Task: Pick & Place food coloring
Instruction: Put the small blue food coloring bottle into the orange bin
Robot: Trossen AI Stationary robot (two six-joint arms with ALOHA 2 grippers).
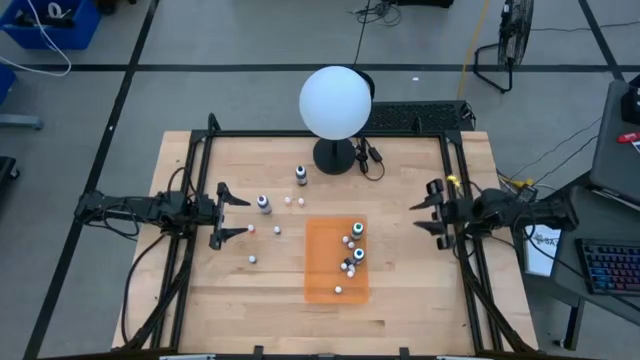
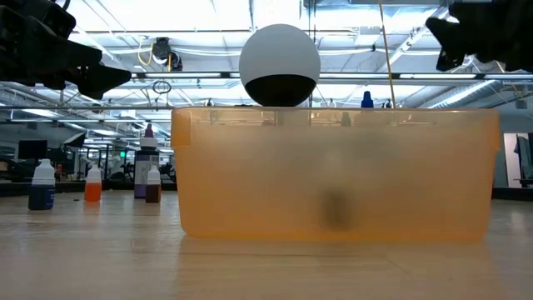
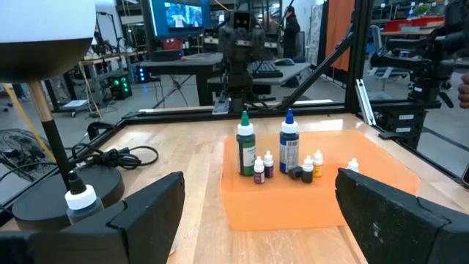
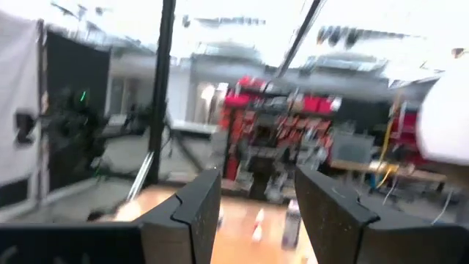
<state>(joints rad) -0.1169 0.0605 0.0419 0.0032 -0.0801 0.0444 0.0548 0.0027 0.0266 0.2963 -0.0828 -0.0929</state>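
The food coloring bottles are in two groups. Several stand in the orange tray (image 1: pixel 325 262), among them a green-topped bottle (image 3: pixel 245 147) and a blue-topped bottle (image 3: pixel 289 143) with tiny ones around them. Others stand on bare wood: two dark white-topped bottles (image 1: pixel 264 204) (image 1: pixel 301 175) and several tiny whitish ones (image 1: pixel 277 231). My left gripper (image 1: pixel 233 215) hovers open at the table's left side, facing the bottles, with the nearest dark bottle just to its right. My right gripper (image 1: pixel 426 213) hovers open at the right side, clear of every bottle.
A big white globe lamp (image 1: pixel 336 102) on a black base (image 1: pixel 334 157) stands at the far middle, its cable (image 1: pixel 372 160) trailing beside it. A black frame (image 1: pixel 330 133) borders the table. In the low view, an orange translucent wall (image 2: pixel 333 175) blocks the middle; bottles (image 2: pixel 148 162) show to its left.
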